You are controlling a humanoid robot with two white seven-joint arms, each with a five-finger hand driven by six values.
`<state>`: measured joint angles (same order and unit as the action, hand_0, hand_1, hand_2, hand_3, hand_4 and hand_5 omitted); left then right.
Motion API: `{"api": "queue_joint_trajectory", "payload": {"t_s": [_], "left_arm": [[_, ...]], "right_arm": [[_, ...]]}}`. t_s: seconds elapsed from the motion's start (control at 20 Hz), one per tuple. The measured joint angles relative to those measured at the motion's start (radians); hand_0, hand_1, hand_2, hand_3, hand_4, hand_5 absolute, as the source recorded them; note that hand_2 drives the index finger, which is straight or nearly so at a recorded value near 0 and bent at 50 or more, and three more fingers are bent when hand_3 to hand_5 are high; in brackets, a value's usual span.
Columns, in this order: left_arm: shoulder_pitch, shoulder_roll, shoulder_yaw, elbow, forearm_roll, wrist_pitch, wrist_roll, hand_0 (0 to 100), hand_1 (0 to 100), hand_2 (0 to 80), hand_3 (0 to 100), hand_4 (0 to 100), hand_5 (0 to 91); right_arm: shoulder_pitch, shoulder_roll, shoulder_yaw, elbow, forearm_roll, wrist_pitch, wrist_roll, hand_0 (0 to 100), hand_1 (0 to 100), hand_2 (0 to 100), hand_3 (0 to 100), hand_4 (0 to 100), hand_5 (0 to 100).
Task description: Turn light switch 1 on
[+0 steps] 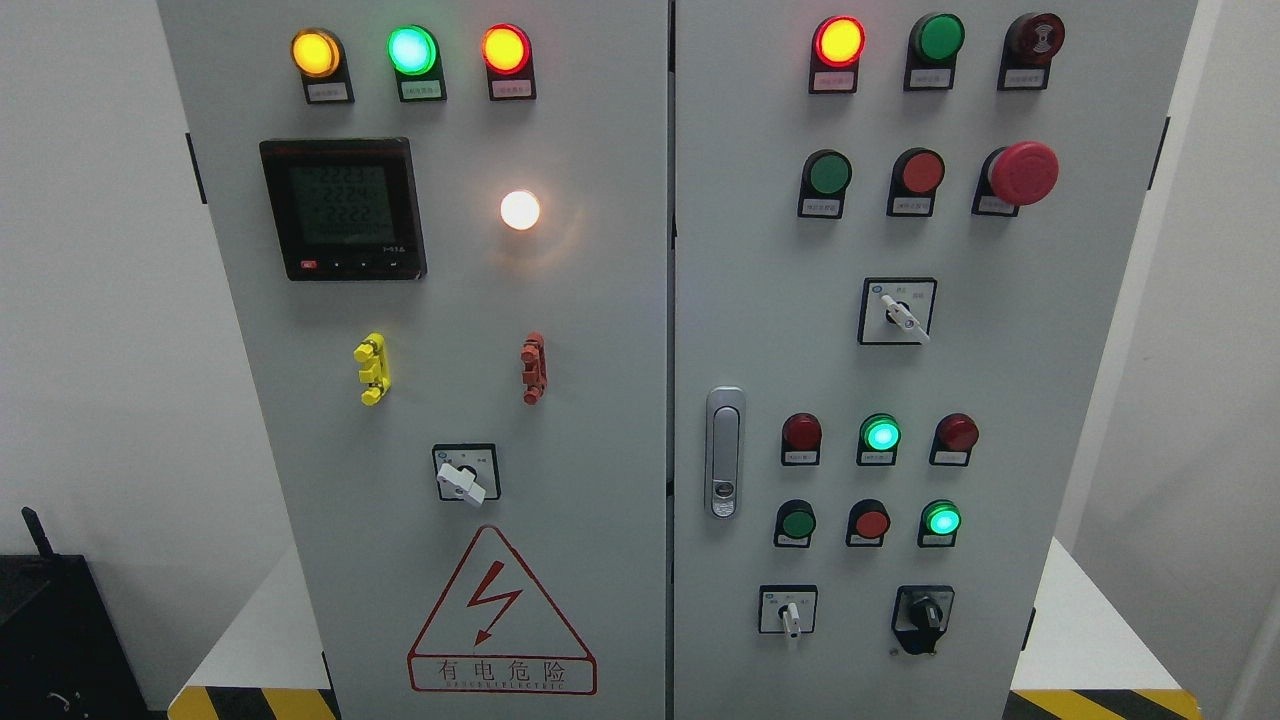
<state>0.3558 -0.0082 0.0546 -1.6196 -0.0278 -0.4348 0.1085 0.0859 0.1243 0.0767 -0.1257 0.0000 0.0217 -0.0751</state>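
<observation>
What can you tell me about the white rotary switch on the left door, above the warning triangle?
The rotary switch sits low on the left cabinet door, on a square white plate with a black frame. Its white, plastic-looking handle is turned so it points down and to the right. Small print on the plate is too tiny to read. The red warning triangle lies just below. Nothing touches the switch; no robot hand is in view.

It was an industrial or test-lab setting: a grey electrical control cabinet (640, 360) stood on a platform edged with yellow-black hazard striping (255, 703), carrying lit indicator lamps (411, 50), a digital meter (343, 208), an emergency-stop button (1023, 173) and a high-voltage warning triangle (500, 615).
</observation>
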Motion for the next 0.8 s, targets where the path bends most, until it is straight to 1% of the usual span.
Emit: {"api": "queue_joint_trajectory", "payload": {"t_s": [0.05,0.1,0.15,0.2,0.3,0.4,0.5,0.55,0.6,0.7,0.8], "left_arm": [[0.009,0.005,0.006,0.048,0.015,-0.011,-0.045,21,10,43.0,74,84,53.7],[0.018,0.009,0.012,0.096,0.028,-0.017,-0.087,21,8,38.4,68,78,46.2],[0.025,0.013,0.017,0.145,0.039,-0.028,-0.125,21,7,37.7,66,77,44.3],[0.032,0.017,0.021,0.197,0.048,-0.032,-0.156,21,7,34.0,61,72,37.3],[0.038,0.025,0.029,0.303,0.062,-0.038,-0.211,21,7,32.6,57,69,31.5],[0.039,0.03,0.036,0.407,0.07,-0.041,-0.234,21,7,29.2,49,59,14.8],[0.027,0.035,0.041,0.521,0.074,-0.043,-0.248,21,7,25.7,43,52,2.4],[0.015,0.037,0.043,0.583,0.075,-0.044,-0.254,21,7,25.3,42,50,0.0],[0.001,0.039,0.045,0.641,0.076,-0.044,-0.258,22,7,22.2,35,45,0.0],[-0.036,0.043,0.046,0.765,0.077,-0.046,-0.267,23,7,19.2,31,41,0.0],[-0.081,0.046,0.043,0.894,0.077,-0.044,-0.286,23,7,11.0,19,34,0.0]], "right_arm": [[0.0,0.0,0.0,0.0,0.0,0.0,0.0,0,0,0,0,0,0],[0.0,0.0,0.0,0.0,0.0,0.0,0.0,0,0,0,0,0,0],[0.0,0.0,0.0,0.0,0.0,0.0,0.0,0,0,0,0,0,0],[0.0,0.0,0.0,0.0,0.0,0.0,0.0,0,0,0,0,0,0],[0.0,0.0,0.0,0.0,0.0,0.0,0.0,0,0,0,0,0,0],[0.0,0.0,0.0,0.0,0.0,0.0,0.0,0,0,0,0,0,0],[0.0,0.0,0.0,0.0,0.0,0.0,0.0,0,0,0,0,0,0],[0.0,0.0,0.0,0.0,0.0,0.0,0.0,0,0,0,0,0,0],[0.0,0.0,0.0,0.0,0.0,0.0,0.0,0,0,0,0,0,0],[0.0,0.0,0.0,0.0,0.0,0.0,0.0,0,0,0,0,0,0],[0.0,0.0,0.0,0.0,0.0,0.0,0.0,0,0,0,0,0,0]]}}
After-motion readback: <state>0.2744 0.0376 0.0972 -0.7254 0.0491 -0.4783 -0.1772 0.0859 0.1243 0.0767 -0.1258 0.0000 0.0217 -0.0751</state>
